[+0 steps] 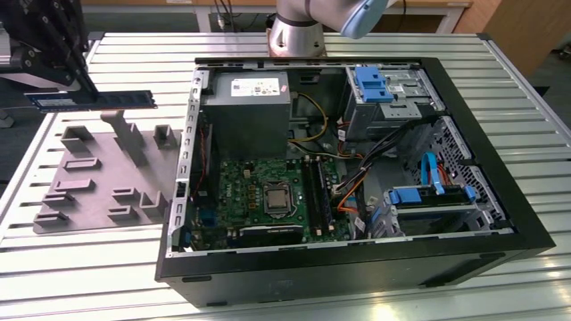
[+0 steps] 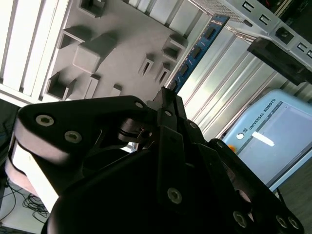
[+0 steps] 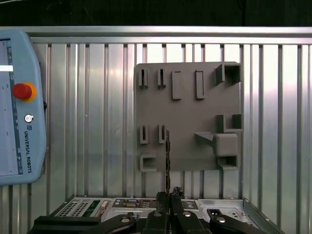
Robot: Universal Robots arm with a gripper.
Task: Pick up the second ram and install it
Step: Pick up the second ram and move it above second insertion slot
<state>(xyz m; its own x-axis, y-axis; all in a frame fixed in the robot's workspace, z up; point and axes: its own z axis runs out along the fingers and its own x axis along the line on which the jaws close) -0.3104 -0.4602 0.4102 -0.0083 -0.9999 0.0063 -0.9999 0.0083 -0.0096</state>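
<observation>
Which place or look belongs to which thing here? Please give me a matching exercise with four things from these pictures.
Things:
1. second ram
2. grey fixture plate
3. motherboard
4. teach pendant

Descriptions:
A. inside the open computer case
B. light blue, with a red button
C. held in the air by the gripper
D. lying flat on the slatted table, outside the case

Right pairs: 1-C, 2-D, 3-A, 4-B.
</observation>
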